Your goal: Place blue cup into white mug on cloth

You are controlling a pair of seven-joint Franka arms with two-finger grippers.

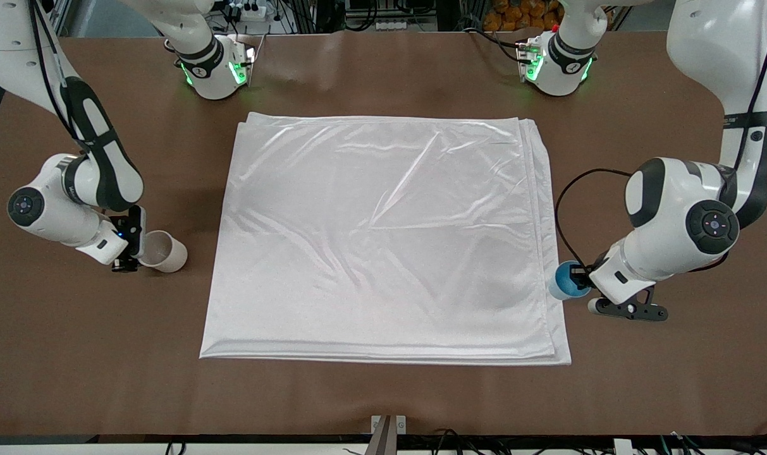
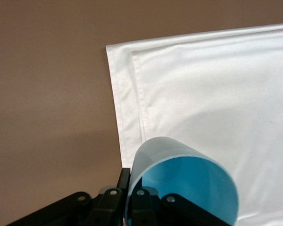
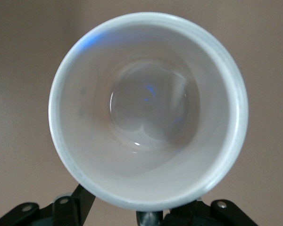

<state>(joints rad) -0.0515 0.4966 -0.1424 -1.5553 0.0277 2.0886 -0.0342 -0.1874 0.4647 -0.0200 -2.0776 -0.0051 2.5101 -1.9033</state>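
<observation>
Cloth (image 1: 383, 240) flat mid-surface (image 1: 383, 398), layered edges toward the left arm's end. Left gripper (image 1: 584, 283) clamped on cup (image 1: 563, 281), tilted, at the cloth's edge; whether it touches the cloth, can't tell. Right gripper (image 1: 138, 251) at mug (image 1: 165, 251) on the bare surface near the right arm's end, mug tipped, fingers either side of the rim, apparently part-open, not clearly gripping.

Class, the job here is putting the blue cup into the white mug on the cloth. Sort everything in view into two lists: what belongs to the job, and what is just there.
Belongs to the job:
- small handleless blue cup, in the left gripper
- cream-white cylindrical mug, at the right gripper
- large folded white satin cloth

Just there:
- brown table
- cables along the table's edges
</observation>
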